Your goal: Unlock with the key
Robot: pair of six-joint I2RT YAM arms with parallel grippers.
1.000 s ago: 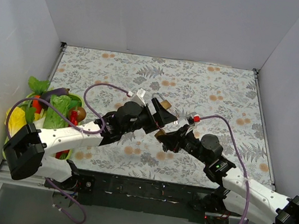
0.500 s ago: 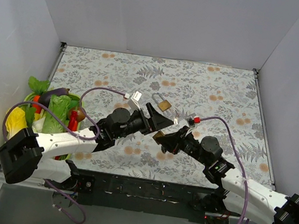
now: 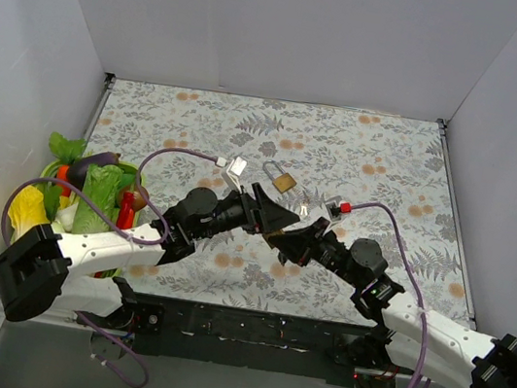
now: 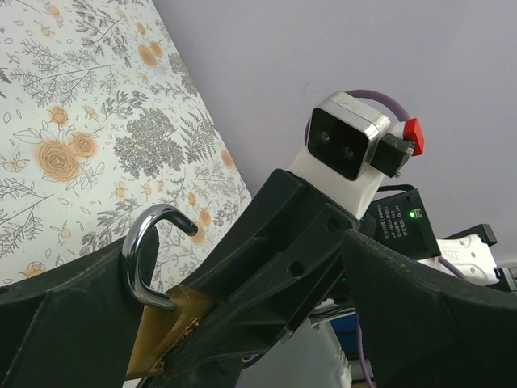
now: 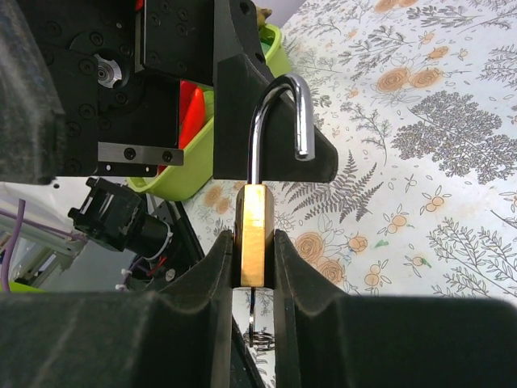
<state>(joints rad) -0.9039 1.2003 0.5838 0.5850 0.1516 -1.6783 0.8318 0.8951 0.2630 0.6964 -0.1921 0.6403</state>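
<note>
The table has a cloth [image 3: 362, 161] with grey leaves and orange flowers. Pale walls [image 3: 284, 31] stand on three sides. A green basket [image 5: 192, 166] of veggies [image 3: 95, 198] sits at 9 o'clock.

The two arms meet near the middle, a bit toward 6 o'clock. The right claw [image 5: 254, 246] is narrow and pinches a gold lock [image 5: 254, 210] by its body. The hoop [image 5: 280, 121] of the lock is popped open on one side. The left claw [image 3: 279, 219] is spread wide and holds nothing. It sits just beside the right claw. Another lock [image 3: 281, 178] lies on the cloth, just toward 12 o'clock from the claws.

A second ago the left claw was farther toward 12 o'clock and hid part of the lock on the cloth. Now it has slid back toward 6 o'clock, and that lock shows whole. The right claw has hardly moved and kept its grip.

From above, the held lock is hard to make out. The right wrist view shows it up close, with a thin bit [image 5: 254, 323] hanging under it. I cannot tell if that is the key. The left wrist view shows the held lock from the other side. There the left fingers [image 4: 56, 323] are far apart, with the right arm's camera [image 4: 347, 145] behind.
</note>
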